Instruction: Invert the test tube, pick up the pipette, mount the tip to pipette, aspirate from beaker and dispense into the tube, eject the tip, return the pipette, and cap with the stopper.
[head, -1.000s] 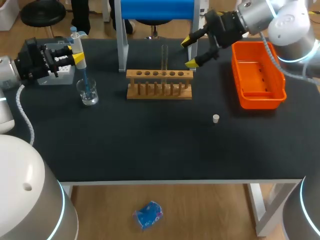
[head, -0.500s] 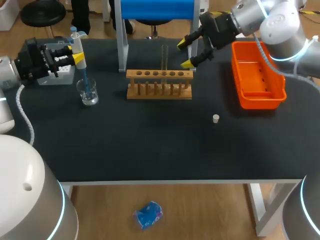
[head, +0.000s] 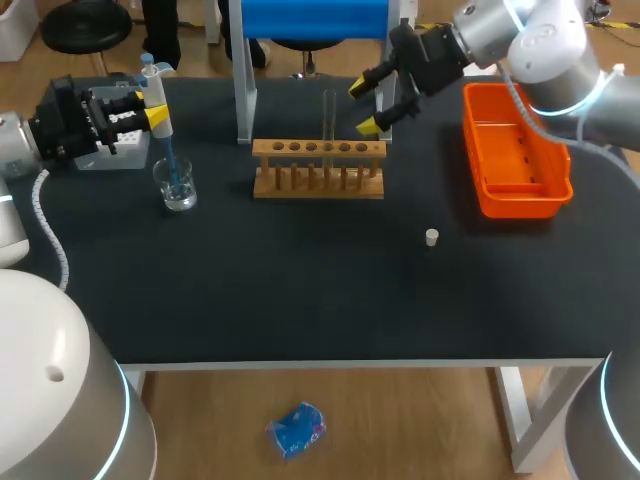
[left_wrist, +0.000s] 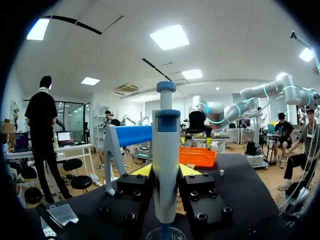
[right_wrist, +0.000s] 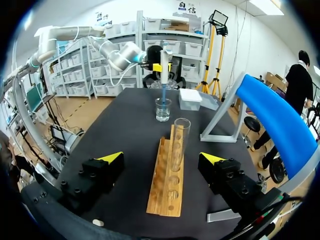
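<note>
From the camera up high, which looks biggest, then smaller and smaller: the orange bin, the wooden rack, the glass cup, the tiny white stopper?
Largest to smallest in the head view:
1. the orange plastic bin
2. the wooden test tube rack
3. the clear glass beaker
4. the small white stopper

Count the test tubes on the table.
1. One test tube stands upright in the wooden rack, slightly right of its middle, near the open right gripper. None appear hidden.

Silver-grey, rounded left arm and right arm, with glowing light-blue joint rings; a white ribbed cable along the left. Black, blocky left gripper and right gripper show round screws and yellow wedge tips.
</note>
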